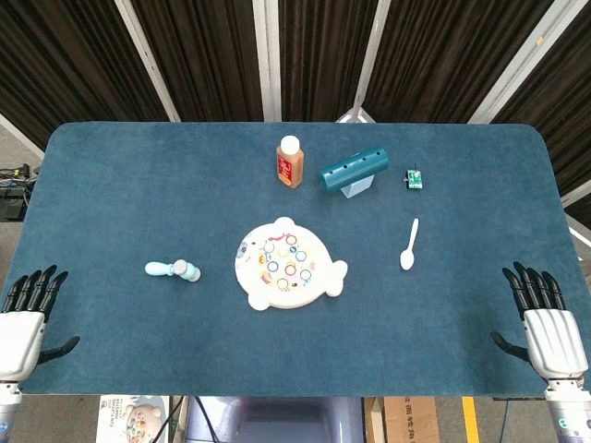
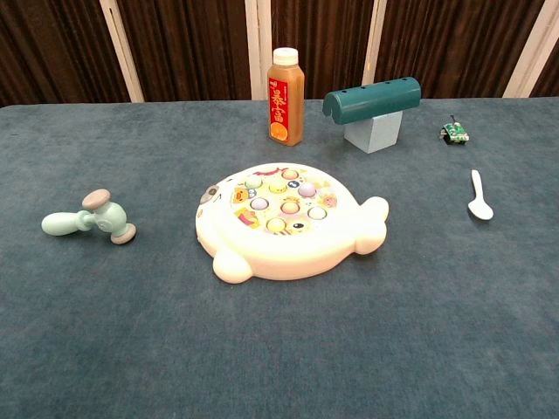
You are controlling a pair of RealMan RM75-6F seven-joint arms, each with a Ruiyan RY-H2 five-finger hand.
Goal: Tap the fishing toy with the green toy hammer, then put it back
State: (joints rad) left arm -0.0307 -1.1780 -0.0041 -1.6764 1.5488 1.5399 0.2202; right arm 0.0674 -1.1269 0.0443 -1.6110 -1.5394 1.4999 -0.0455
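Lying on the blue-covered counter [image 1: 138, 203], left of centre: one green toy hammer [image 1: 173, 270], on its side, handle pointing left, head toward the fishing toy, apart from it and touched by neither hand.

Centre: one fishing toy [image 1: 288, 264], cream, fish-shaped, flat on the counter, its top set with small coloured round pieces; tail fin points right in the chest view.

Far side, behind the fishing toy: one juice bottle [image 2: 286, 96], upright, white cap, orange label. Just right of it: one dark green rounded bar [image 2: 372, 98] resting on a pale block [image 2: 374, 131]. Further right: one small green-and-black gadget [image 2: 454, 132], too small to identify.

Right of the fishing toy, well apart: one white spoon [image 1: 408, 246], bowl toward the near edge.

Left hand [image 1: 23, 318]: at the near left corner of the counter, fingers extended and apart, holding nothing.

Right hand [image 1: 545, 323]: at the near right corner, fingers likewise extended and apart, holding nothing.
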